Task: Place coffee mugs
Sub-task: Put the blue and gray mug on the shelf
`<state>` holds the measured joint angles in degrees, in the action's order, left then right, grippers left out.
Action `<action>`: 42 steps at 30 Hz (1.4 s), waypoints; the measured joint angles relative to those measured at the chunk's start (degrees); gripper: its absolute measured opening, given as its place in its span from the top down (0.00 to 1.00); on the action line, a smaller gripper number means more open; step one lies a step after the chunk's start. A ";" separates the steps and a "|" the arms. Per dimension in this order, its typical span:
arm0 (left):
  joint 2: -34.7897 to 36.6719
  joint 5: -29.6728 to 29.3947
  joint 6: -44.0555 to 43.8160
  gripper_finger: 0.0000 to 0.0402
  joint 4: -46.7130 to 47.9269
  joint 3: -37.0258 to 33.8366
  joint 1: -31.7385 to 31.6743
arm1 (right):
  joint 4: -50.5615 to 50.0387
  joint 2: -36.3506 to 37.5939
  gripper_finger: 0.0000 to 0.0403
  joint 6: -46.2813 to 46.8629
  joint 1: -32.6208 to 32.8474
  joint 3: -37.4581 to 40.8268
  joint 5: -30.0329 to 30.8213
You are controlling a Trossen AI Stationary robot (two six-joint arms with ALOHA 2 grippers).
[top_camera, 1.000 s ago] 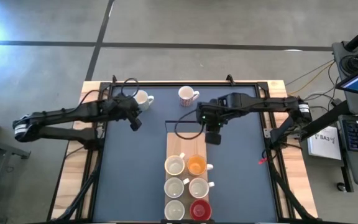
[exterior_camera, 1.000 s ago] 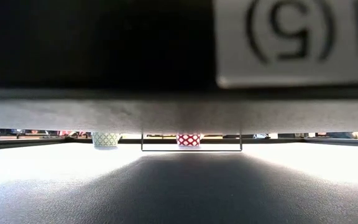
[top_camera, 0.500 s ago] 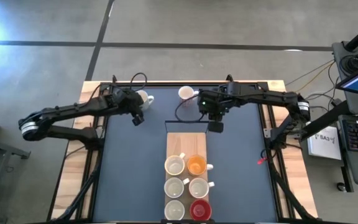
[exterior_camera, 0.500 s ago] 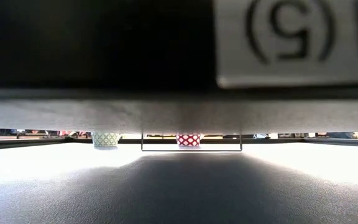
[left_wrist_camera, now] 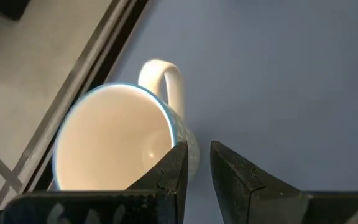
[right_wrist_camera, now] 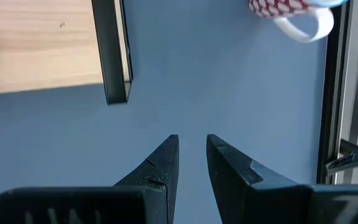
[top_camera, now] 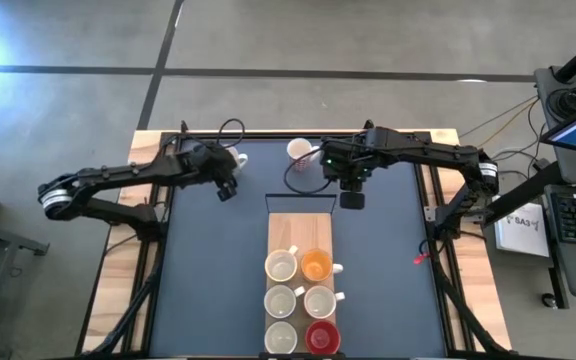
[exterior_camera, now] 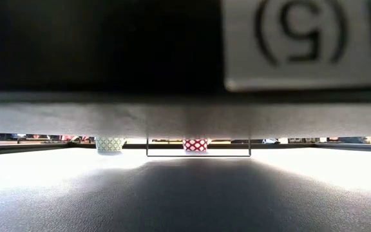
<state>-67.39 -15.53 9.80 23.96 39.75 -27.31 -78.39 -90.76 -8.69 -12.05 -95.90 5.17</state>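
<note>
Two loose coffee mugs at the tabletop's (top_camera: 388, 290) 12 o'clock edge: cream mug (left_wrist_camera: 120, 140) toward 11, red-patterned mug (top_camera: 299, 150) dead on 12, handle out sideways. Six more already parked in three pairs on the wooden board (top_camera: 300, 225) at 6 o'clock, orange mug (top_camera: 316, 265) and red mug (top_camera: 321, 337) among them. Left gripper (left_wrist_camera: 197, 165) poised right at the cream mug's rim, jaws parted only by a narrow slot, nothing clamped, one finger just above the rim at the handle side. Right gripper (right_wrist_camera: 191, 162) high over bare mat, jaws equally narrow and empty, patterned mug well off ahead of it beside the black frame rail (right_wrist_camera: 335, 93). Probably light but rigid glazed ceramic: slick, chippable, no give under the pads. Best bite likely across the wall at the rim, one finger inside and one outside, away from the handle; a wider opening needed first. Surface: dark blue-grey mat, smooth, framed in black on a pale wood bench. Beyond it grey concrete floor (top_camera: 368, 40), a monitor and keyboard at 3 o'clock.
</note>
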 joint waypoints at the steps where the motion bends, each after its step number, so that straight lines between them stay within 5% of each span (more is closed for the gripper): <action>1: 0.60 -0.02 -0.07 0.87 -0.04 0.00 0.00 | -0.41 0.00 0.82 0.00 -0.01 0.00 0.00; 10: 3.58 -2.88 1.79 0.87 2.08 0.00 -1.06 | -2.09 0.33 0.82 -0.66 -1.39 0.02 0.00; 24: -4.96 -3.01 2.26 0.87 2.35 0.65 -2.71 | -3.06 0.33 0.82 -4.06 -2.27 0.02 -0.11; 31: -10.66 -1.94 -2.25 0.97 9.45 9.28 -2.71 | -5.85 0.33 0.82 -4.41 -2.87 0.02 -0.13; 42: -15.78 5.75 -12.15 0.99 28.54 26.22 -0.26 | -6.87 0.65 0.82 -6.03 -3.76 0.94 -0.11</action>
<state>-83.17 -9.78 -2.35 52.50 65.96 -27.57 -85.26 -90.11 -14.72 -15.81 -94.95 5.06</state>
